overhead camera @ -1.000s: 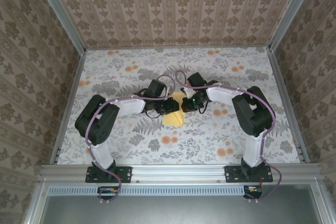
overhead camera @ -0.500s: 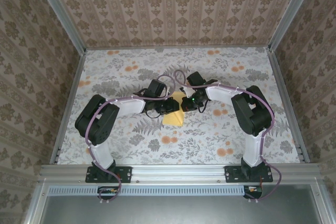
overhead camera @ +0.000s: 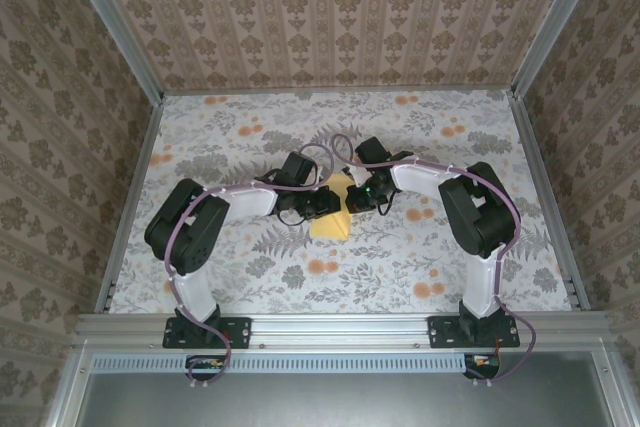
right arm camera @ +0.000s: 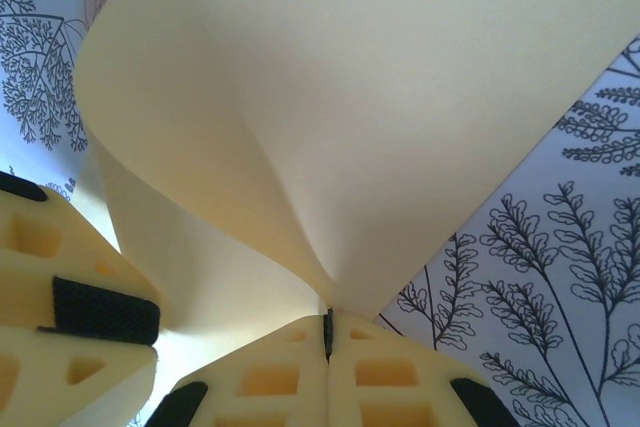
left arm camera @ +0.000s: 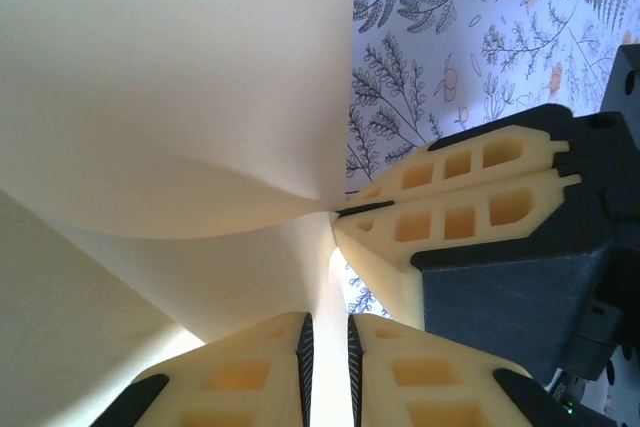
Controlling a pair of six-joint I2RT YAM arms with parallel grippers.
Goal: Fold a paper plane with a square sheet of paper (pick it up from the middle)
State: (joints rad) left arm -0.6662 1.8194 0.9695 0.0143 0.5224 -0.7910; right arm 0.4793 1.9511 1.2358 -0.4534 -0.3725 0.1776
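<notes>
On the flower-and-fern patterned worktop [overhead camera: 250, 147], about midway between its left and right edges, the left black arm's cream two-finger gripper [left arm camera: 325, 367] reaches in from the left side; its jaws stand narrow, and a raised ridge of the thin pale-yellow square sheet of paper [left arm camera: 170, 77] runs down between its pads, but it is not pinching the paper. The sheet sits at the worktop's middle, part of it flat and part drawn up into a soft curve, probably because the right grip gathers it at its centre, as the task asks. Just right of that, almost nose to nose with the left one, the right arm's cream gripper [right arm camera: 327, 332] is closed tight on a pinch of paper, the sheet fanning out from the seam. No brand, label or writing can be read anywhere
</notes>
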